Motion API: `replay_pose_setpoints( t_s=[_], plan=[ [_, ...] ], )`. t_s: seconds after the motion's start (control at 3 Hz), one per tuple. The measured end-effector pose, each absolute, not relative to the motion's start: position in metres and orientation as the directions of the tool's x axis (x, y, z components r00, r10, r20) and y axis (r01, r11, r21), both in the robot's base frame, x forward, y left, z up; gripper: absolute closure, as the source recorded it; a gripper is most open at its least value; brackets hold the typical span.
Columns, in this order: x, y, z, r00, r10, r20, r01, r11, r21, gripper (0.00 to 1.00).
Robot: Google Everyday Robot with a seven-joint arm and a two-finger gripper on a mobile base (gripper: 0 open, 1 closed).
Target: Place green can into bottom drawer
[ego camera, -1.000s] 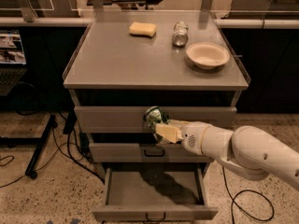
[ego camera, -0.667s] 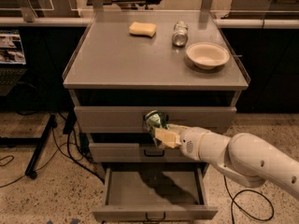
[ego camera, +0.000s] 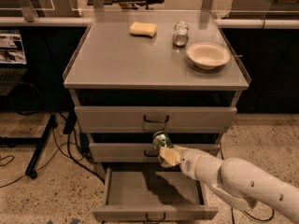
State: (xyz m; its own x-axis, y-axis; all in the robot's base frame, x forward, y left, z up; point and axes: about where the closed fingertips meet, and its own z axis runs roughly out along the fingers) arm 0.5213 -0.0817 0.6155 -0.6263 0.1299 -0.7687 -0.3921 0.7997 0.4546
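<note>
Gripper (ego camera: 165, 154): you have it closed on the green can (ego camera: 161, 140), with one cream finger pad (ego camera: 169, 156) across the can's lower half and the other finger hidden behind it. The can is held in the air, roughly upright, in front of the middle drawer (ego camera: 117, 151), right by that drawer's handle and clear of any surface. The white arm (ego camera: 243, 183) reaches in from the lower right. Directly below, the bottom drawer (ego camera: 126, 190) is pulled out and its grey floor is bare apart from the arm's shadow. The top drawer (ego camera: 112, 118) is shut. On the cabinet top (ego camera: 117, 64), well apart from the work, are a yellow sponge (ego camera: 143, 29), a silver can (ego camera: 180, 33) and a pale bowl (ego camera: 208, 55); none of them concern you. Step in hand, as judged: transport, with the can grasped, the drawer open and the placing not yet done. For the next move, bring the can down into the open compartment, keeping off the middle drawer's front and handle on the way. Lower it close to the drawer floor before you let go, so that it sits and does not roll. Aim for the middle of the floor, away from the side walls. Then open the fingers and lift the gripper straight out.
</note>
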Motion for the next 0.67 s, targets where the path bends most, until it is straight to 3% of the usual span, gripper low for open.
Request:
replay_pose_setpoints(
  t_s=[0.67],
  plan=[
    [0.528, -0.097, 0.526, -0.743, 0.173, -0.646, -0.265, 0.811, 0.522, 1.0]
  ],
)
